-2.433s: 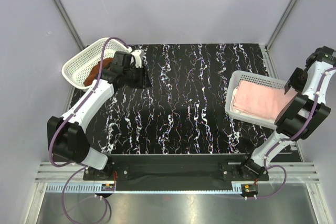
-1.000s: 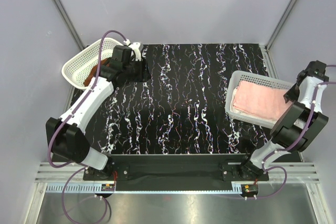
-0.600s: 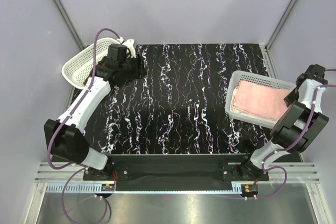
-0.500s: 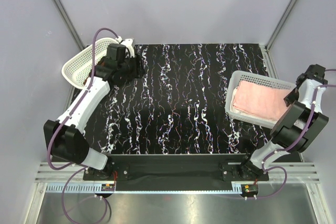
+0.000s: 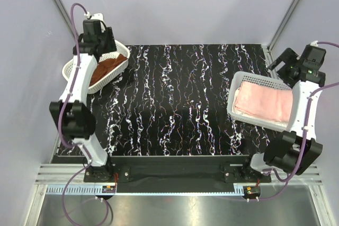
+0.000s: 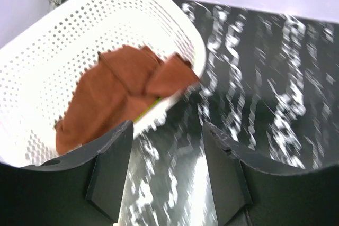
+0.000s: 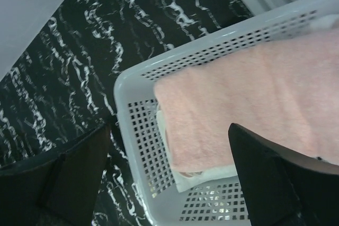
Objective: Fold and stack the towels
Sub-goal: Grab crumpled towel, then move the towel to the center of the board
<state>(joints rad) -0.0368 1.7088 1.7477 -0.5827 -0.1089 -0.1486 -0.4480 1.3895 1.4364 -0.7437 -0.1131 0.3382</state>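
- Top camera, left side: left pincer (image 5: 106,43) high over the far left corner of the table (image 5: 175,104), just above the far rim of the left basket (image 5: 71,75). Rust-brown towel (image 5: 106,69) crumpled inside that basket.
- Top camera, right side: right pincer (image 5: 280,62) raised just beyond the far end of the right basket (image 5: 249,78), touching nothing. Pale pink towel (image 5: 265,101) folded flat in that basket. The two baskets well apart, black marbled tabletop between them.
- Left wrist camera: left pincer (image 6: 167,170) spread apart and holding nothing — only blurred table between the fingers (image 6: 111,168). Rust-brown towel (image 6: 122,93) bunched in the left basket (image 6: 53,51), one corner draped over the rim on the table side.
- Right wrist camera: right pincer (image 7: 169,178) wide apart and empty, above a corner of the right basket (image 7: 132,83). Pale pink towel (image 7: 254,93) folded on top; cream-white towel (image 7: 206,175) beneath it — only its edge showing.
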